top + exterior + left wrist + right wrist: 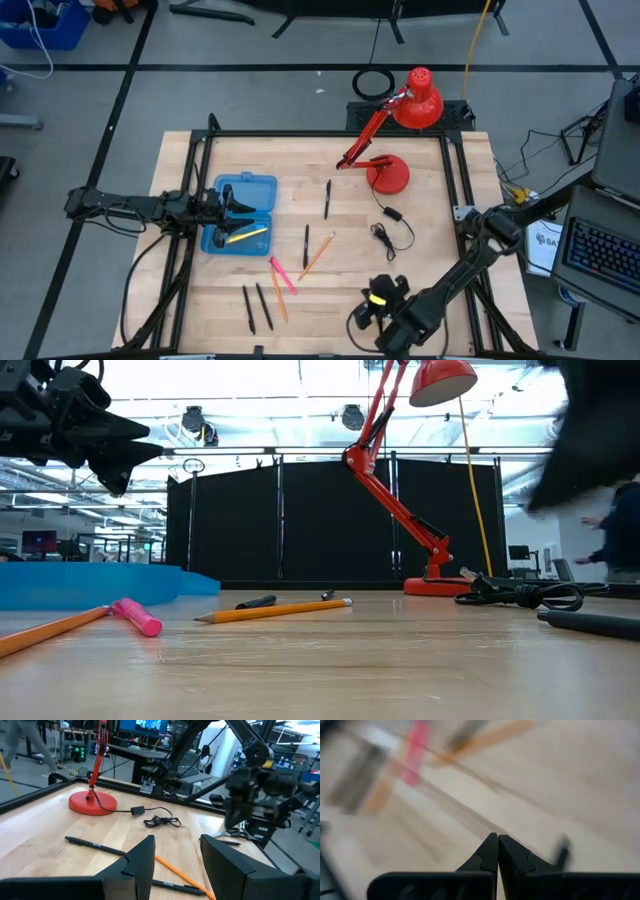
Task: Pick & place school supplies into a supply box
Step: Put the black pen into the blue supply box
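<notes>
The blue supply box (258,190) lies open at the table's left, with a yellow pencil (247,236) in it. My left gripper (243,209) hangs level over the box, open, with nothing between its fingers (142,862). Loose school supplies lie on the wood: a black pen (327,198), another black pen (306,245), an orange pencil (317,254), a pink marker (281,274) and two more black pens (256,307). My right gripper (365,315) is over the table's near edge, slanting down, shut and holding nothing (498,851).
A red desk lamp (415,100) stands on its base (388,175) at the far right, with its black cable (392,228) lying coiled on the wood beside it. A black frame rail (330,134) runs round the table. A person (622,530) stands beyond the table.
</notes>
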Robot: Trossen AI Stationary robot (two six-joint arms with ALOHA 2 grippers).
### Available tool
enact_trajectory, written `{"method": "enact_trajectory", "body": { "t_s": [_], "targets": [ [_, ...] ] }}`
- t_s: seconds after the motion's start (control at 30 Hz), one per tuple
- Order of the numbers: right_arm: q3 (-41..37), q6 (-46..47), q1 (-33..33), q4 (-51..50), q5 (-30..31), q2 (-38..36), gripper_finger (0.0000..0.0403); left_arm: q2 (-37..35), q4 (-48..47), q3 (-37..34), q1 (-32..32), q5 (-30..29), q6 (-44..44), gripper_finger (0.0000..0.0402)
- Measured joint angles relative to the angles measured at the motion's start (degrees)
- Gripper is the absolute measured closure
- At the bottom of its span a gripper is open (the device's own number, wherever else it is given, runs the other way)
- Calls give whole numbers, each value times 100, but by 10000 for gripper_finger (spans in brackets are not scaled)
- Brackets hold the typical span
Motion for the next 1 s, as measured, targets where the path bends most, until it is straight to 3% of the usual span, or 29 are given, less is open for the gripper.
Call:
{"method": "enact_trajectory", "body": {
  "t_s": [0.07, 0.3, 0.5, 0.83, 1.0],
  "targets": [
    [15, 472, 60, -234, -345, 142, 403, -2, -2, 0, -1, 1, 33, 240],
    [20, 1191, 212, -87, -407, 223, 403, 0, -9, 0, -1, 5, 141, 240],
    [19, 1093, 115, -111, -647, 226, 397, -1, -22, 0, 0, 48, 126, 240],
    [-2, 807, -115, -277, -978, 226, 300, -1, -39, 0, 1, 161, -50, 240],
    [-2, 864, -122, -423, -980, 226, 279, -2, -97, 0, -1, 168, -73, 240]
  ]
}}
